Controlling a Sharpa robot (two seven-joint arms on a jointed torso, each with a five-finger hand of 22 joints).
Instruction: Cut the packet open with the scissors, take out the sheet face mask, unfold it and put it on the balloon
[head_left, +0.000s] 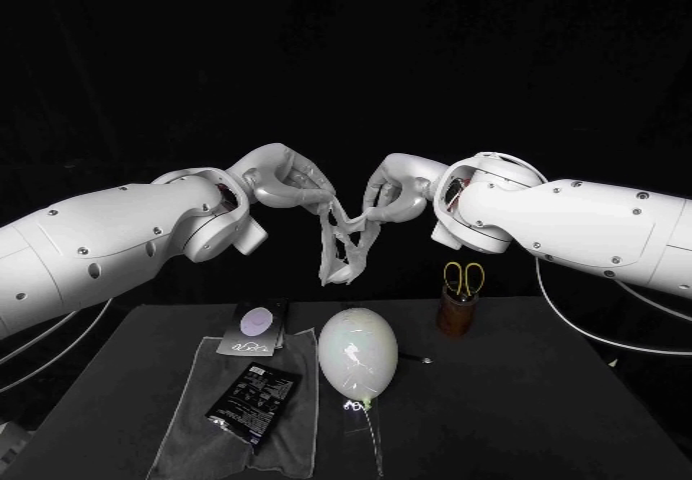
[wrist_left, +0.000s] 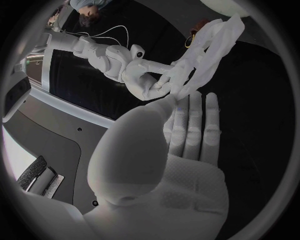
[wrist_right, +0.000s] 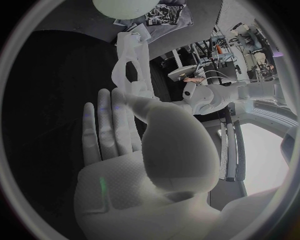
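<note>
On the table (head_left: 548, 420), a cloth (head_left: 188, 430) lies at the near left. The packet (head_left: 253, 400) lies on the cloth, and a flat piece (head_left: 257, 328) lies at the cloth's far end, behind the packet. The balloon (head_left: 358, 350) lies just right of the cloth, at the middle of the table. A holder (head_left: 457, 315) stands right of the balloon and farther back, with the scissors (head_left: 463, 277) upright in it. Above the table's far edge, the mask (head_left: 343, 245) hangs between the left hand (head_left: 281, 180) and the right hand (head_left: 392, 190), behind the balloon.
</note>
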